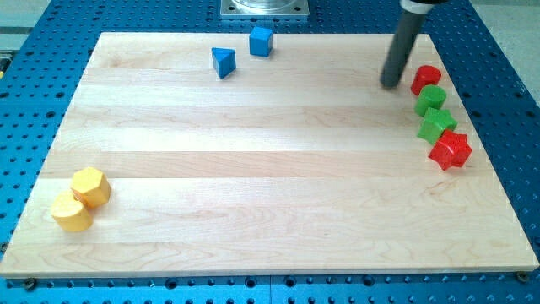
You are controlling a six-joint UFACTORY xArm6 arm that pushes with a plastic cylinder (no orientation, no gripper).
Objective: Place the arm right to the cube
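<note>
While the blue cube (261, 40) sits at about twelve o'clock on the board, near the view's top edge, my tip (391, 84) rests well apart from it at roughly two o'clock, just beside a red block (426, 79). The rod has no jaws, so it grasps nothing; it stands free, and whether it touches the red block cannot be told.

The cube looks small, rigid and light, likely to slide at the slightest nudge on smooth wood. Nothing needs taking hold of: the tip should stop on bare board at the cube's three o'clock side, short of contact.

A blue triangular block (224, 62) lies just beside the cube, toward eight o'clock from it. Below the red block, running toward four o'clock, come a green block (429, 98), a second green block (436, 124) and a red star-like block (450, 150), closely bunched. A yellow hexagonal block and a yellow heart-shaped block touch each other at eight o'clock.

The wooden board (270, 169) is pale, flat and clean. It rests on a blue perforated table (34, 51), with a metal mount (265, 8) at twelve o'clock.
</note>
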